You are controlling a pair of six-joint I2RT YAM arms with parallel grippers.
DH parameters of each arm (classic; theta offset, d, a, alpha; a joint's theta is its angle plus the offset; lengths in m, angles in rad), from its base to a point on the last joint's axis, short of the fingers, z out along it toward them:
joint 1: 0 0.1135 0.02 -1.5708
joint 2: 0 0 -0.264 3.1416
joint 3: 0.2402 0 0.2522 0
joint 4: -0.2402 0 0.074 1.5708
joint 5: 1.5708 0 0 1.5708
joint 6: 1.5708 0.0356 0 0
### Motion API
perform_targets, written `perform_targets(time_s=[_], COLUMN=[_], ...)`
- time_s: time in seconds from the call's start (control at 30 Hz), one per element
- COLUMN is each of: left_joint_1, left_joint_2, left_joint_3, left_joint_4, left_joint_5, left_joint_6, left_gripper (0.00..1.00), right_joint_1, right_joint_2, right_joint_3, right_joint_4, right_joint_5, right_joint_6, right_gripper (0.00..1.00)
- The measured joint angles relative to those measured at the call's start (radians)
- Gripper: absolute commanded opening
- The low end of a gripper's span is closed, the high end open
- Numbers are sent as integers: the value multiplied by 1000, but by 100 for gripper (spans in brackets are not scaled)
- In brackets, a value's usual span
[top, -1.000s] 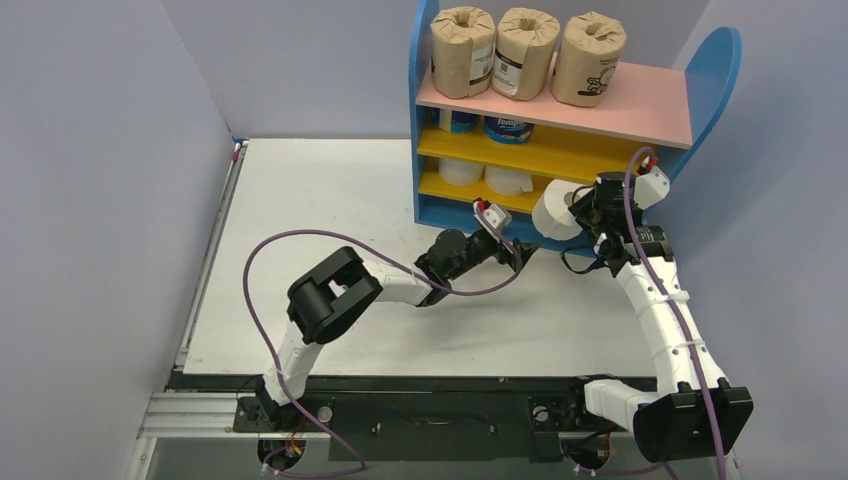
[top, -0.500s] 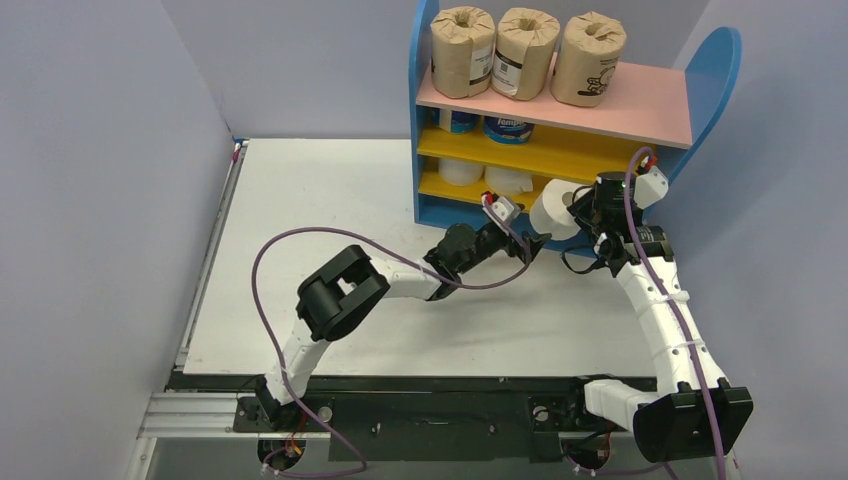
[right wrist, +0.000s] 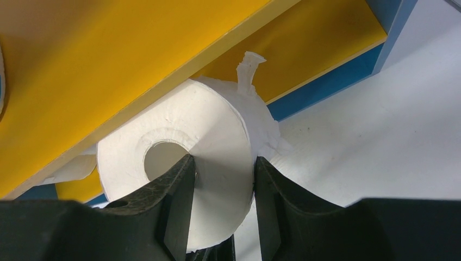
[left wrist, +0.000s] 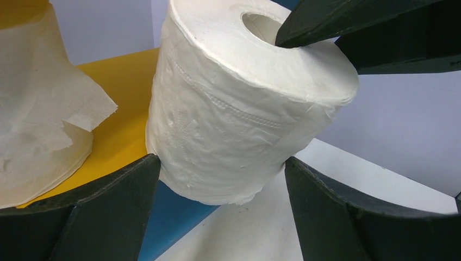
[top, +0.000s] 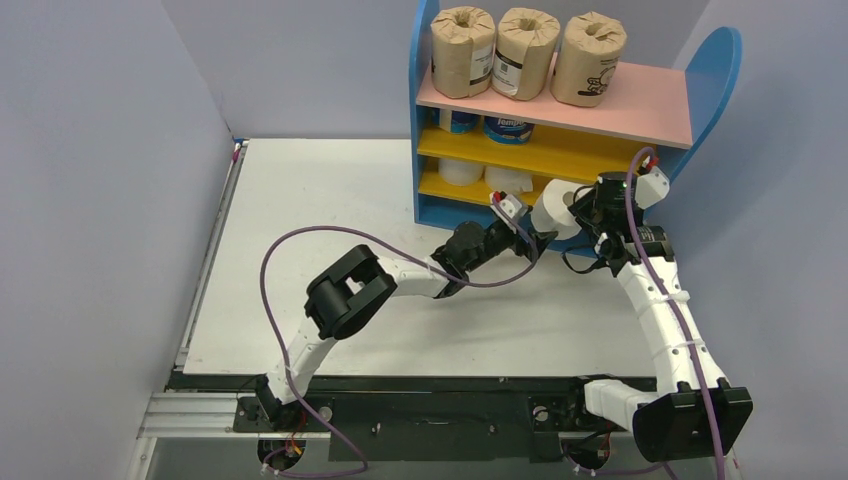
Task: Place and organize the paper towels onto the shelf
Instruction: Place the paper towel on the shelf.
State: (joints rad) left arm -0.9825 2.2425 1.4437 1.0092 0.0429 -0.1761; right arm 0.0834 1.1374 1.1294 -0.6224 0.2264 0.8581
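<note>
The right pincer (right wrist: pixel 222 166) clamps the white roll (top: pixel 553 209) at the foot of the shelf (top: pixel 424 120). The left pincer (left wrist: pixel 220 163) gapes wide around it.

Robot lab: grey partition walls (top: pixel 100 200) enclose white tabletop (top: pixel 320 190).
</note>
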Motion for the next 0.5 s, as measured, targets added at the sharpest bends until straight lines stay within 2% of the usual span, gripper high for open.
perform_targets(time_s=[0.3, 0.5], left_joint_1=[0, 0], left_joint_2=[34, 49], left_joint_3=[49, 66], left_joint_4=[-12, -30], left_joint_5=[14, 13], left_joint_6=[-5, -6], left_gripper=[76, 75], right_joint_1=[-11, -11], right_joint_2=[0, 0], right_joint_3=[0, 12], right_joint_4=[0, 34], right_joint_5=[-2, -31], right_joint_6=[-4, 2], right_gripper=[41, 56])
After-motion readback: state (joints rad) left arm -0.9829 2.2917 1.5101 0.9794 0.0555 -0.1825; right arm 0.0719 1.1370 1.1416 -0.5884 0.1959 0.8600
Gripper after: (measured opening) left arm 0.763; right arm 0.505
